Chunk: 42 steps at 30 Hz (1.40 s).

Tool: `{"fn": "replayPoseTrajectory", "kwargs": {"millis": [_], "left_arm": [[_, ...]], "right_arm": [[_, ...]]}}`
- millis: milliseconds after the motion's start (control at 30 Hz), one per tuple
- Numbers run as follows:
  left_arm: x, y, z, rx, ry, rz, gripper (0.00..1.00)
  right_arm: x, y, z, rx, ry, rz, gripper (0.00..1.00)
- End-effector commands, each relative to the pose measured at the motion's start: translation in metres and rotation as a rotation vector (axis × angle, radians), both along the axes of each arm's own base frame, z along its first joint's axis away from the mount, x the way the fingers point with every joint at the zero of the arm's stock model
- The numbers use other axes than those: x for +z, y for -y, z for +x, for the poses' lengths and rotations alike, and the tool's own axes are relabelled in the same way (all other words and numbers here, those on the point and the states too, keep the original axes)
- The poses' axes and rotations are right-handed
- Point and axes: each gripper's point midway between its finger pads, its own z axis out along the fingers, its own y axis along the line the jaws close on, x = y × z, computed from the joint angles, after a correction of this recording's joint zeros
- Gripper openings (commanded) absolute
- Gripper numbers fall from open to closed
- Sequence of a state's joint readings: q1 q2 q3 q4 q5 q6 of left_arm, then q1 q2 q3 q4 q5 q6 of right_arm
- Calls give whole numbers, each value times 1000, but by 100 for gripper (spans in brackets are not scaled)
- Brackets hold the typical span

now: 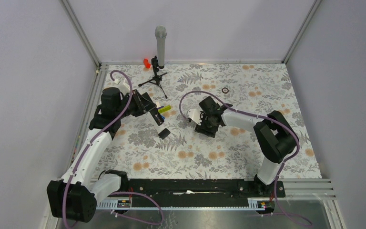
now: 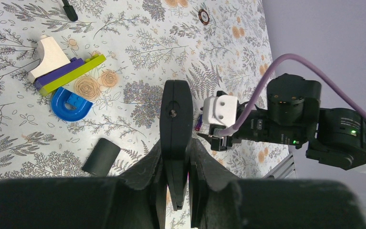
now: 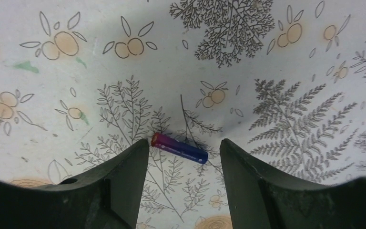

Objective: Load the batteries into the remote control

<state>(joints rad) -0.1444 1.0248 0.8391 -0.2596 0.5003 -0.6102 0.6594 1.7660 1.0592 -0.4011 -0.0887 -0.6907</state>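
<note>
My left gripper (image 2: 177,164) pinches the remote control (image 2: 175,109), light and rigid; right gripper (image 3: 183,145), jaws spread, straddles the battery (image 3: 178,148); slick, roll-prone, so I'd clamp mid-barrel

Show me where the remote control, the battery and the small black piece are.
remote control (image 2: 177,129), left wrist view, middle of its black body.
battery (image 3: 180,149), right wrist view, middle of its blue-purple barrel.
small black piece (image 2: 101,156), left wrist view, centre of its top face.

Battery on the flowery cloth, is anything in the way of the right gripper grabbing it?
Nothing visible is. The battery lies bare on the cloth between the open jaws of the right gripper, its reddish end close to one jaw.
</note>
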Motion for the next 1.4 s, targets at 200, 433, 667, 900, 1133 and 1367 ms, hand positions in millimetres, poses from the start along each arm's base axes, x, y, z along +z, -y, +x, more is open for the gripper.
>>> {"fn": "replayPoseTrajectory", "kwargs": {"millis": [200,433,667,900,1133,1367], "left_arm": [[15,1,11,-5,66,-15,0],[15,0,10,-5,69,-10,0],[16,-1,10,-4,74,-9,0],[16,-1,11,-6,74,-11,0],[17,0,11,-8,73,-15,0],[16,0,12,-11,71,-20,0]], "right_arm": [[-13,3,-2,99,2,-58,37],[-7,2,6,50,19,-57,28],[2,8,7,46,34,-62,47],[-4,31,8,10,3,-101,45],[-8,44,18,-33,-3,-114,45],[-5,44,16,-34,-23,-85,27]]}}
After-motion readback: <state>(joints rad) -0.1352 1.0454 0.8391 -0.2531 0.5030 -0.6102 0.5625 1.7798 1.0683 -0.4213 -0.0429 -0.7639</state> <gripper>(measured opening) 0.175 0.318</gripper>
